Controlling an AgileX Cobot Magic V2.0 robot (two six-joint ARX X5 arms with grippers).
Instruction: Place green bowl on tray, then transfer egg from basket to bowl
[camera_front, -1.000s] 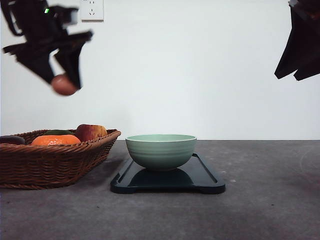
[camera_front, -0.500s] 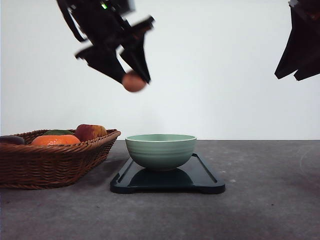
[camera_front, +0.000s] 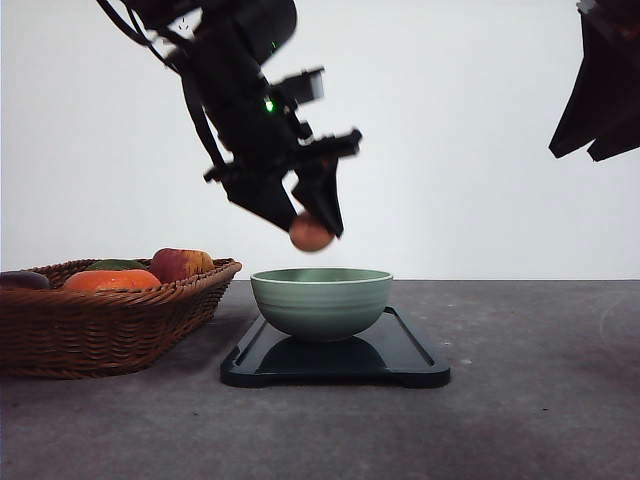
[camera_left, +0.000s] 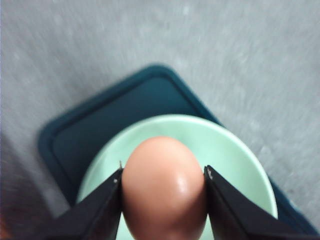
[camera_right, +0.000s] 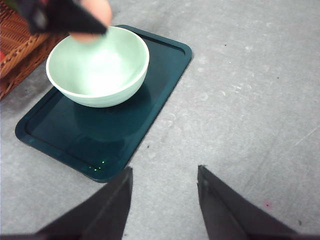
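The pale green bowl (camera_front: 322, 300) sits on the dark tray (camera_front: 400, 362) at the table's middle. My left gripper (camera_front: 312, 228) hangs just above the bowl's rim, shut on the reddish-brown egg (camera_front: 310, 234). In the left wrist view the egg (camera_left: 164, 187) is pinched between both fingers (camera_left: 97, 212) directly over the bowl (camera_left: 235, 160) and tray (camera_left: 125, 110). The wicker basket (camera_front: 110, 325) stands at the left. My right gripper (camera_front: 600, 100) is raised at the upper right; its fingers (camera_right: 225, 210) stand apart, open, over bare table beside the tray (camera_right: 100, 130) and bowl (camera_right: 97, 67).
The basket holds an orange tangerine (camera_front: 112, 280), a red-yellow apple (camera_front: 182, 264) and a dark item (camera_front: 22, 280) at its left end. Grey tabletop (camera_front: 540, 400) lies open to the right of the tray. A white wall stands behind.
My left gripper has carried the egg rightward from above the basket and then down, ending just over the bowl. The right arm, bowl and tray have stayed still.
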